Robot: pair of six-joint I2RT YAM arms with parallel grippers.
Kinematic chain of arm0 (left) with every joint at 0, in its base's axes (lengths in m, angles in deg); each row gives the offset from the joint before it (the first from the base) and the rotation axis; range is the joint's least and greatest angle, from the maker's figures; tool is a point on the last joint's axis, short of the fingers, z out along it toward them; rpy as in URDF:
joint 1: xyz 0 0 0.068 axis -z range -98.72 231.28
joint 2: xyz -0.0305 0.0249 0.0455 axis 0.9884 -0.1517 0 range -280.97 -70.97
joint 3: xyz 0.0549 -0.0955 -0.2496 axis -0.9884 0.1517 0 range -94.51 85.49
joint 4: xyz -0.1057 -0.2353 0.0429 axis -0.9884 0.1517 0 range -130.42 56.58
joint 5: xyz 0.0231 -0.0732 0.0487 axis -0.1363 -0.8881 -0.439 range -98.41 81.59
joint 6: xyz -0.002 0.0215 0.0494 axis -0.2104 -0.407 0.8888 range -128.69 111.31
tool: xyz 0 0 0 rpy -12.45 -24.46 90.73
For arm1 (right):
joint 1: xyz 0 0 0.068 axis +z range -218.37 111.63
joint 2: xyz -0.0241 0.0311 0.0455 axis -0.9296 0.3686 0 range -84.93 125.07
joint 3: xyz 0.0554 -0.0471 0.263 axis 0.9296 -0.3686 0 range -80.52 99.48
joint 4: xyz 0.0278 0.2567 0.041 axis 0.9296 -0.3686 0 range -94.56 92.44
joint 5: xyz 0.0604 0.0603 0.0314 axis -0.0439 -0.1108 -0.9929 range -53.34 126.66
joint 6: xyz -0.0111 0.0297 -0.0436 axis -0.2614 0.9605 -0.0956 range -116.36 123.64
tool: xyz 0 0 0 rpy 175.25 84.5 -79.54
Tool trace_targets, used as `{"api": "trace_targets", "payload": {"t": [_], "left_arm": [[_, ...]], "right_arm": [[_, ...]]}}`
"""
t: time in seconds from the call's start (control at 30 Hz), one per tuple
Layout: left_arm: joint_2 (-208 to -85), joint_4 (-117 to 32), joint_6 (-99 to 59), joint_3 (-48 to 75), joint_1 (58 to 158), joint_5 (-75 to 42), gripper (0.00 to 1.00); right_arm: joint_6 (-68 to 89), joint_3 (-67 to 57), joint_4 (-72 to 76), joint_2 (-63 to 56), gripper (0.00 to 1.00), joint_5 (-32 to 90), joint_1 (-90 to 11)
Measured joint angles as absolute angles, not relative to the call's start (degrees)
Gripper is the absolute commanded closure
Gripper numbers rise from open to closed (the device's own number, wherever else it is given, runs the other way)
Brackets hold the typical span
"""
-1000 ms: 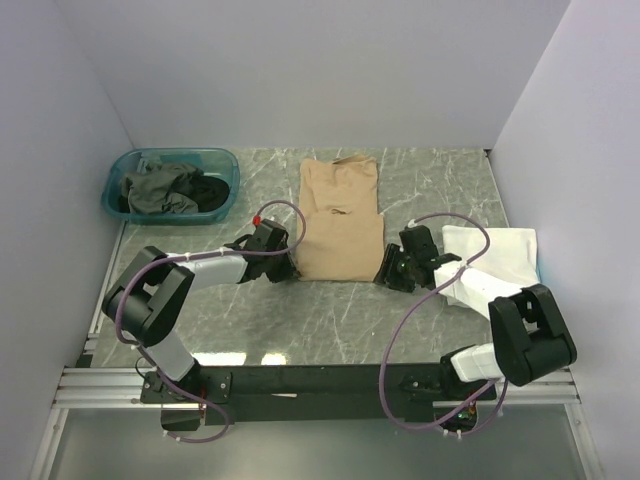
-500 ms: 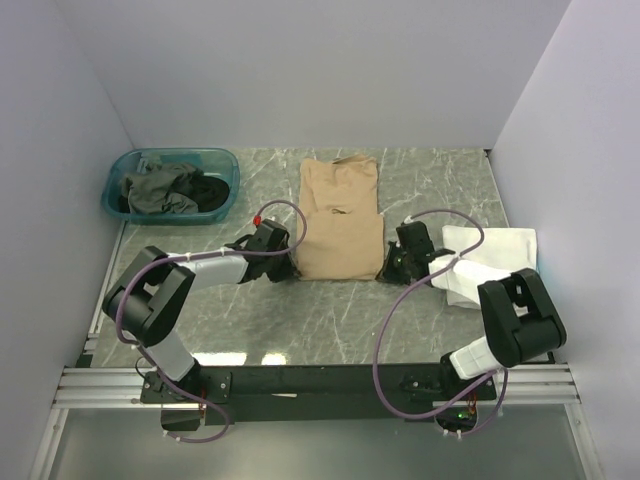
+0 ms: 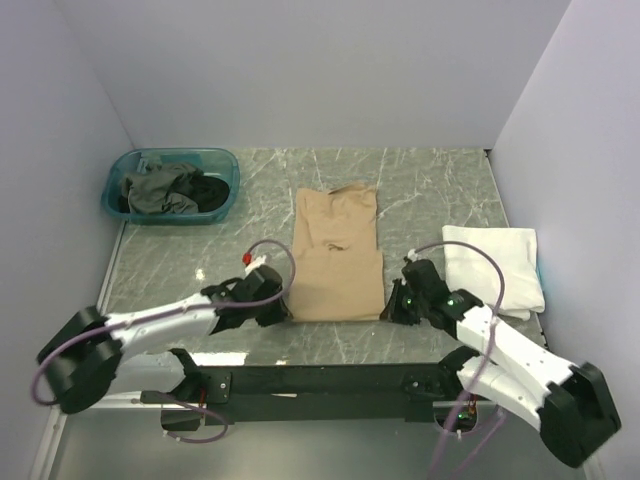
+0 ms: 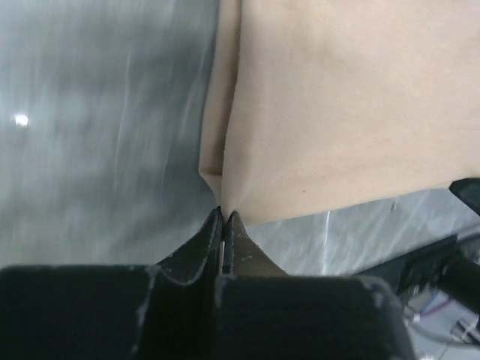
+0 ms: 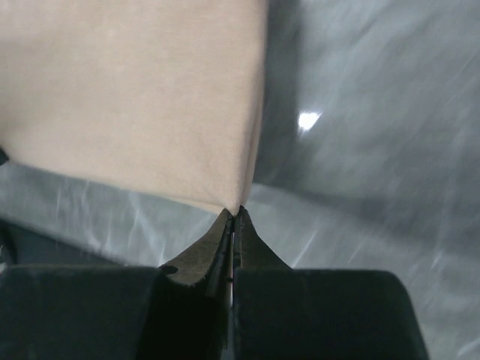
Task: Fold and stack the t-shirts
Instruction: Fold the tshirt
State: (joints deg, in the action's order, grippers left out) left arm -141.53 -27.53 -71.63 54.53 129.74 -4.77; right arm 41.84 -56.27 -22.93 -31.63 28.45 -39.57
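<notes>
The tan shirt (image 3: 338, 258) lies flat in the middle of the marbled surface (image 3: 440, 185), folded into a long strip. The left fingers (image 4: 208, 241) are pressed together on its lower left corner. The right fingers (image 5: 216, 241) are pinched together on its lower right corner. A folded white shirt (image 3: 495, 265) lies at the right of the frame. In the upper left, a teal tub (image 3: 225, 160) holds a grey-green shirt (image 3: 155, 190) and a black shirt (image 3: 210, 190).
</notes>
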Motion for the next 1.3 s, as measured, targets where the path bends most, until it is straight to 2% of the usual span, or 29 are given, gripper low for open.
{"api": "trace_targets", "payload": {"t": [0.13,0.33,0.67,0.9,1.3], "left_arm": [[-131.6,-19.8,-78.7,57.5,137.5,-1.9,0.99],[-121.9,-11.6,-87.2,58.1,148.0,1.7,0.99],[-121.4,-3.2,-88.9,48.6,149.1,12.0,0.99],[-122.6,-4.1,-84.3,43.3,143.5,18.5,0.99],[-131.6,-13.5,-69.1,34.5,127.1,16.3,0.99]], "right_arm": [[46.8,-56.3,-31.5,-41.0,1.0,29.3,-32.4],[52.0,-56.4,-40.1,-51.5,1.0,27.9,-28.0],[49.4,-44.1,-44.7,-48.0,1.0,32.4,-29.0],[42.2,-36.8,-40.2,-42.2,1.0,31.0,-37.5],[34.9,-31.6,-30.8,-29.6,1.0,18.7,-48.8]]}}
